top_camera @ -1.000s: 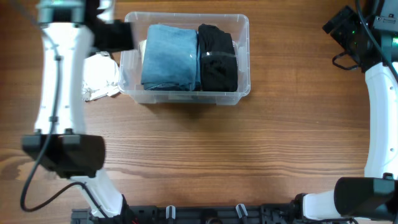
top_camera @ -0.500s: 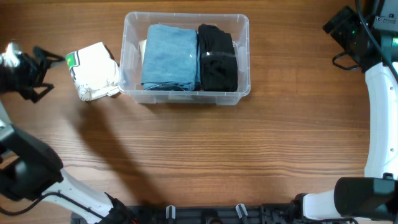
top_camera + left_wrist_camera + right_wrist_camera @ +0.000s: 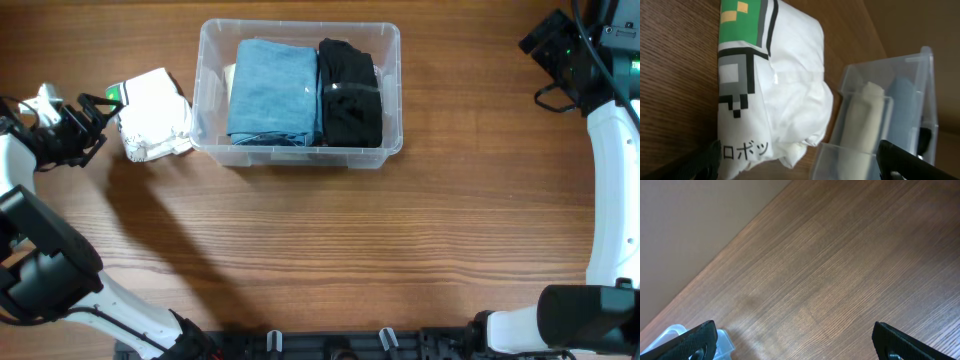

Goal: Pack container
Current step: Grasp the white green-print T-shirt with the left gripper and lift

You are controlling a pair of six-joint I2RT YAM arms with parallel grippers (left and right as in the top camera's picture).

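Observation:
The clear plastic container (image 3: 391,92) stands at the back middle of the table, holding a folded blue garment (image 3: 272,90) and a folded black garment (image 3: 350,92). A folded white garment (image 3: 155,115) with a green pixel print lies on the table against the container's left wall. My left gripper (image 3: 92,122) is open and empty just left of the white garment. In the left wrist view the white garment (image 3: 775,85) fills the middle, the container (image 3: 895,100) to its right. My right gripper (image 3: 795,345) is open and empty, high at the far right (image 3: 545,42).
In the left wrist view a pale rolled item (image 3: 862,117) shows through the container's wall beside the blue garment. The right wrist view shows bare wooden table (image 3: 840,280) and a corner of the container (image 3: 670,332).
My left arm swung from over the container's left side out to the far left, then came back right to the white garment. The right arm has not moved.

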